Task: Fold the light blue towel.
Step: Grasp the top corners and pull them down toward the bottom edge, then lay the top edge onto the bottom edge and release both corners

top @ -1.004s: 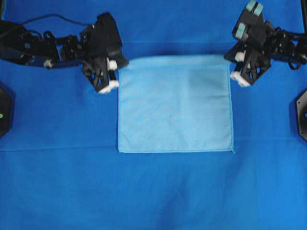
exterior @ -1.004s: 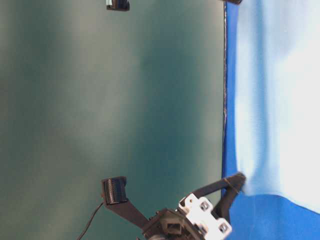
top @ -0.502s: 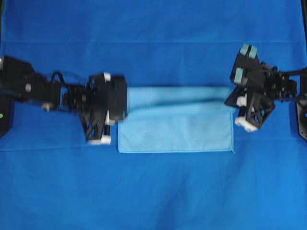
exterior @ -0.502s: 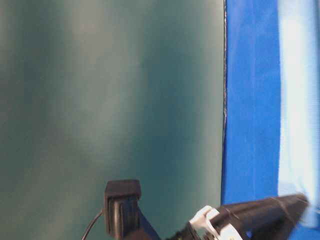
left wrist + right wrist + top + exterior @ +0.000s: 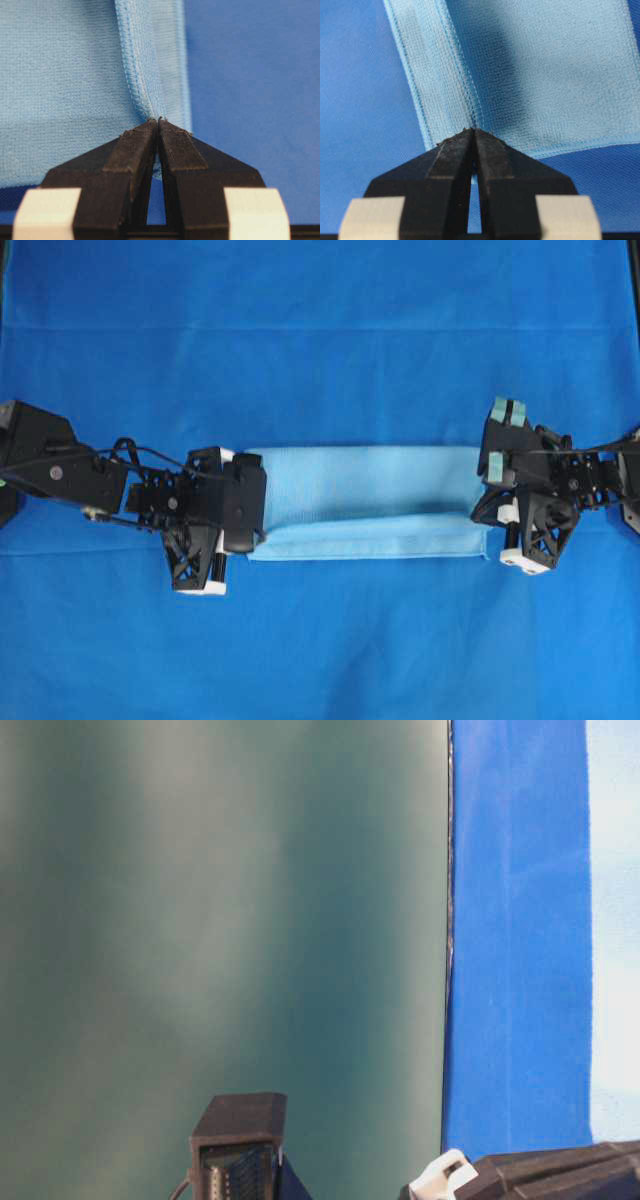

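The light blue towel [image 5: 365,485] lies on the table, doubled over into a wide band, with a strip of the lower layer [image 5: 370,540] showing along its near side. My left gripper [image 5: 252,536] is shut on the towel's hem at its left end. In the left wrist view, the gripper [image 5: 158,122] pinches the stitched hem of the towel [image 5: 65,75]. My right gripper [image 5: 488,512] is shut on the hem at the right end. In the right wrist view, the gripper [image 5: 474,131] pinches the hem of the towel [image 5: 545,65]. The towel's edge [image 5: 615,920] also shows in the table-level view.
A royal-blue table cloth [image 5: 320,340] covers the whole table under the towel. Black arm bases stand at the left edge and the right edge [image 5: 632,490]. In the table-level view, a green wall [image 5: 220,920] lies beyond the table edge.
Both grippers have moved from the towel's far corners toward its near edge, carrying the far hem with them. The flat towel is now folded over on itself.
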Action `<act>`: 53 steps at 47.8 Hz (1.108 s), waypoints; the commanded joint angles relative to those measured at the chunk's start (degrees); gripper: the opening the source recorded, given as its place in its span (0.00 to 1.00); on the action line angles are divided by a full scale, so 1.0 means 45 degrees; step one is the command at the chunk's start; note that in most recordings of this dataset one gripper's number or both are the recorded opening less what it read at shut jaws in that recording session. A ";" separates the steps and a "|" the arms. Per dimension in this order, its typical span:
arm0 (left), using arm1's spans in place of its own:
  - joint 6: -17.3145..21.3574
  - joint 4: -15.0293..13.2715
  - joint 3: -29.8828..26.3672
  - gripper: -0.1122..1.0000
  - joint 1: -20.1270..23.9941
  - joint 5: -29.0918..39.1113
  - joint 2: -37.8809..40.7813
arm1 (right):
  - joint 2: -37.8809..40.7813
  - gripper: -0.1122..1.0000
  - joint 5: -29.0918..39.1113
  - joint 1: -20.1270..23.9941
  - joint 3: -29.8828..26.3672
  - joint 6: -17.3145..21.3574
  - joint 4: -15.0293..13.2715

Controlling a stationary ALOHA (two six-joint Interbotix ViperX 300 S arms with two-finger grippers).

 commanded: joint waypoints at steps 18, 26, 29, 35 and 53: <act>0.0078 -0.0020 -0.0391 0.16 -0.0098 -0.0098 -0.0059 | -0.0039 0.12 -0.1152 0.0098 -0.0254 0.0020 0.0039; 0.0176 -0.0020 -0.0449 0.43 -0.0078 -0.0098 -0.0117 | -0.0020 0.17 -0.1094 0.0195 -0.0293 0.0059 0.0039; 0.0234 -0.0039 -0.0469 0.53 -0.0098 -0.0078 -0.0234 | -0.0039 0.34 -0.1055 0.0195 -0.0293 0.0059 0.0039; 0.0313 -0.0020 -0.0469 0.62 0.0000 -0.0059 -0.0508 | -0.0059 0.65 -0.0918 0.0195 -0.0332 -0.0020 -0.0078; 0.1270 -0.0020 -0.0488 0.61 0.1699 -0.0039 -0.0605 | -0.0195 0.65 -0.0508 -0.1836 -0.0332 -0.0078 -0.1367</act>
